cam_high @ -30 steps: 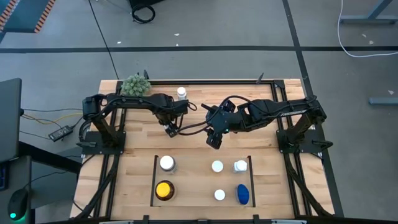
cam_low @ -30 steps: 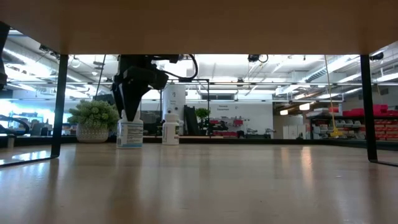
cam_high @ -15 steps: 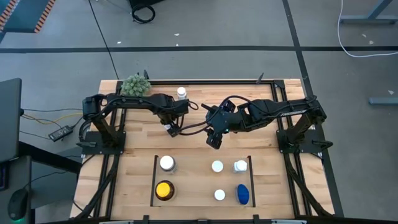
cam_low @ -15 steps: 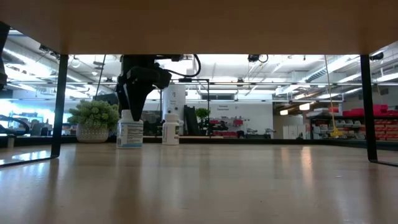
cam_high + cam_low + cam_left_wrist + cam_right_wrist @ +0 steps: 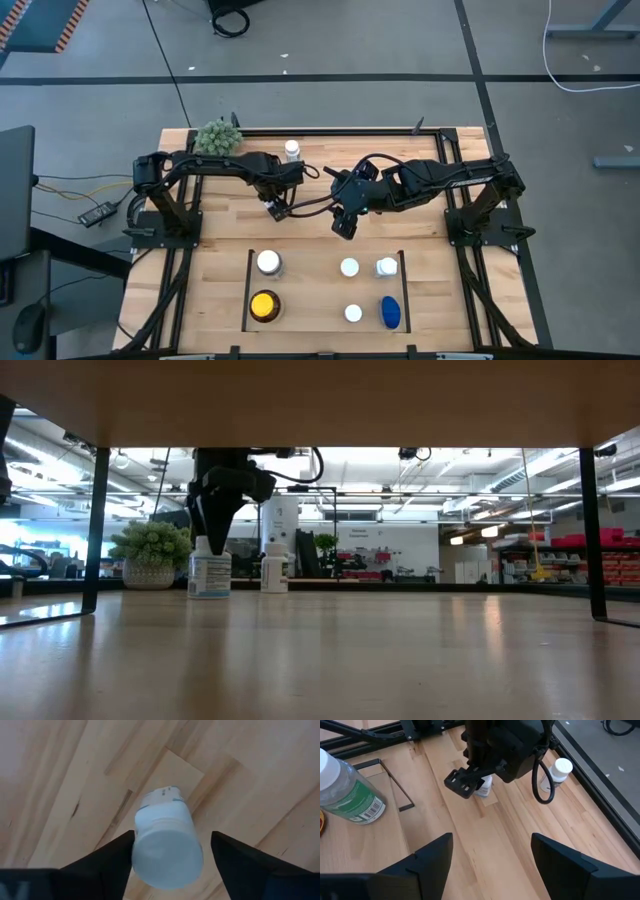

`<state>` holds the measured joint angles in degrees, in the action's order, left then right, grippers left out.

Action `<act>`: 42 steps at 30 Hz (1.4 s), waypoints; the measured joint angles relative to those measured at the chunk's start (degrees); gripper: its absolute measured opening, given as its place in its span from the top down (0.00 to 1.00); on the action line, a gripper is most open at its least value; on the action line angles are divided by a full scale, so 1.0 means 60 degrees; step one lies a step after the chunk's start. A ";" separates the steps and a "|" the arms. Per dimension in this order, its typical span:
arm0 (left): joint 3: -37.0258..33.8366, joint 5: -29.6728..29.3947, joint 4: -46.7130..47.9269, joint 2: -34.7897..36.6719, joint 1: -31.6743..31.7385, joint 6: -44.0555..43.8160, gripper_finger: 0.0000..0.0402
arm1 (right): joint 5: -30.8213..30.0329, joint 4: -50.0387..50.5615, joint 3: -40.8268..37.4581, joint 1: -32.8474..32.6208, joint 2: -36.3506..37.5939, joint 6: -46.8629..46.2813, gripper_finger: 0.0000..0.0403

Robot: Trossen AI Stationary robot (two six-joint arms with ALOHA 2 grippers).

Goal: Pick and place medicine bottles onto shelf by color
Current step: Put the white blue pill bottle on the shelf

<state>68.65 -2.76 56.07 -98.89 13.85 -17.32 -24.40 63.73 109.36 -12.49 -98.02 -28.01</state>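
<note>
A white medicine bottle point(image 5: 167, 847) with a white cap stands upright on the wood planks at mid-table point(image 5: 209, 572). My left gripper point(image 5: 172, 834) points straight down over it point(image 5: 276, 208), open, one finger on each side of the cap. My right gripper point(image 5: 343, 225) hangs open above the table's middle, holding nothing. The shelf point(image 5: 248, 290) near the front edge holds several bottles: white-capped ones point(image 5: 268, 262) point(image 5: 349, 267), an amber yellow-capped one point(image 5: 264, 305) and a blue one point(image 5: 390, 312). Another white bottle point(image 5: 291, 150) stands at the far edge. My left gripper has one finger point(image 5: 117, 860) right against the side of the bottle's cap point(image 5: 137, 845); whether they touch, I cannot tell. The other finger point(image 5: 235, 860) stands clear of the cap by a narrow gap. The bottle rests upright on the table.
A green fuzzy plant ball point(image 5: 218, 137) sits at the far left corner. Black frame rails point(image 5: 440, 160) run along the table's far and side edges. Bare planks lie between the two arms and the shelf.
In the low view my left gripper's fingers have shifted slightly sideways over the standing bottle, so its cap now shows beside them. The bottle has stayed where it was.
</note>
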 joint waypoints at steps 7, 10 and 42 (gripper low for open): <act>-0.0001 -0.0001 0.0000 0.0000 -0.0001 0.0007 0.49 | 0.0000 -0.0002 0.0000 0.0000 0.0000 0.0000 0.32; 0.0003 0.0003 0.0040 0.0000 0.0001 0.0007 0.55 | 0.0000 -0.0001 0.0000 0.0000 0.0000 0.0000 0.32; 0.6716 0.0626 0.3432 0.0244 -0.1835 0.0251 0.54 | -0.0011 0.3134 0.0000 -0.0397 0.0000 -0.3324 0.32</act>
<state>108.94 0.99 76.66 -97.43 2.84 -15.82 -24.47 82.54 109.36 -14.87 -98.02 -47.95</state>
